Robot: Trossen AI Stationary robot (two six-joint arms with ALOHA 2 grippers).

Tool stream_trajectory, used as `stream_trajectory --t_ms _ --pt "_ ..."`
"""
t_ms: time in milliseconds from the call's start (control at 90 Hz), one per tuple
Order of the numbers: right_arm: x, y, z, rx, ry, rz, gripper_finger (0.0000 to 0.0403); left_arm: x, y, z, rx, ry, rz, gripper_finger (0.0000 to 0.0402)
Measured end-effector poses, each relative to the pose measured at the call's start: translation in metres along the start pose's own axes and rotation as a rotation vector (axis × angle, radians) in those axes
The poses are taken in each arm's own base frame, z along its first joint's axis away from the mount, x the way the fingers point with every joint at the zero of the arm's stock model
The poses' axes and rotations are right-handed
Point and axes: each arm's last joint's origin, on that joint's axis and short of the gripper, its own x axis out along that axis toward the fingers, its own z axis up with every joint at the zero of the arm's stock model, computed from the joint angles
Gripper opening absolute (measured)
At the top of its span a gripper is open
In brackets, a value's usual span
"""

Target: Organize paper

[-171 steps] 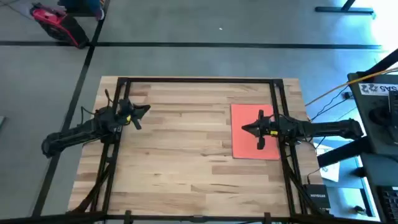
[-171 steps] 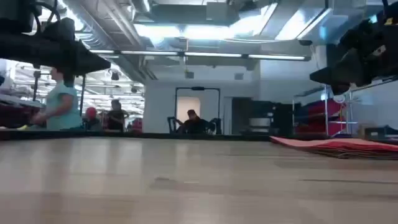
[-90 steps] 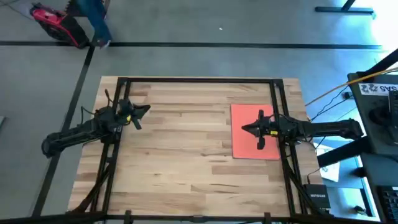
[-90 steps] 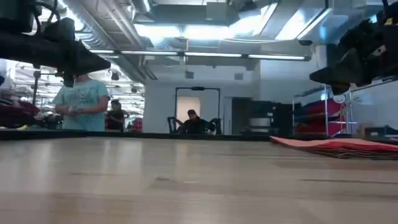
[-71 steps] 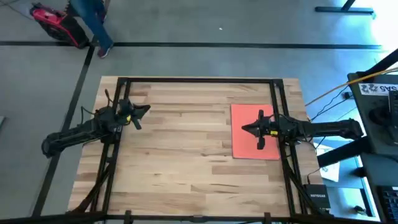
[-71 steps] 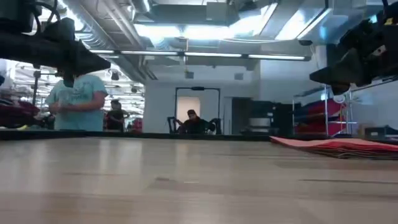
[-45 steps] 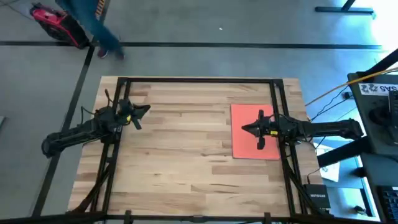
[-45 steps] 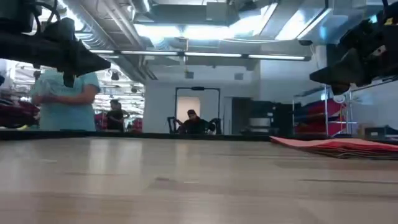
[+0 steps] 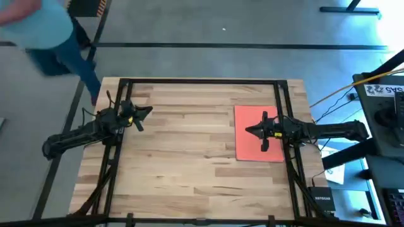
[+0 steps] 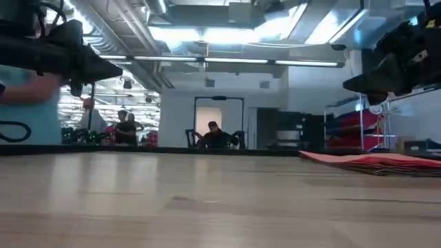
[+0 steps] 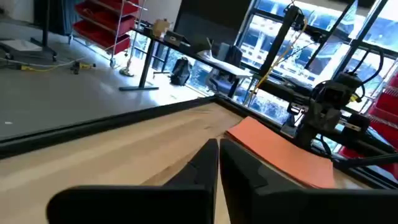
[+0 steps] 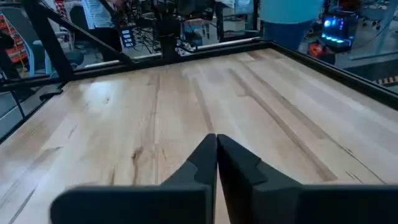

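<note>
Only the person (image 9: 38, 31) has moved, now at the table's (image 9: 189, 164) ten o'clock corner; flat matte orange paper (image 9: 249, 120) lies at three o'clock under the empty, closed right gripper (image 9: 250, 131); left gripper (image 9: 148, 111) empty, closed, at nine o'clock.

Wooden table with one stack of paper on it

The light plank tabletop (image 9: 183, 157), edged by a dark frame, carries a flat stack of paper (image 9: 249, 129) with an orange sheet on top, lying directly beneath the right gripper (image 9: 247, 130), which hangs above it with fingers pressed together. The wood below the left gripper (image 9: 149, 111), well apart across the table, is bare; from table height the stack (image 10: 375, 162) shows as thin layered edges.
</note>
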Motion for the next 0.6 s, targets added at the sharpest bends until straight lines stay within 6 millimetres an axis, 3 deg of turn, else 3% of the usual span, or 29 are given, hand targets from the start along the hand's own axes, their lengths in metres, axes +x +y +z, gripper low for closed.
stream_trajectory --t_ms 144,600 --pt "0.0 0.0005 0.0023 0.015 -0.024 0.007 0.0 0.0 0.0 0.0 0.0 0.0 0.0 0.0" --pt "-0.0003 0.0022 0.0079 0.288 -0.071 0.058 0.0 0.0 0.0 0.0 0.0 0.0 0.0 0.0"
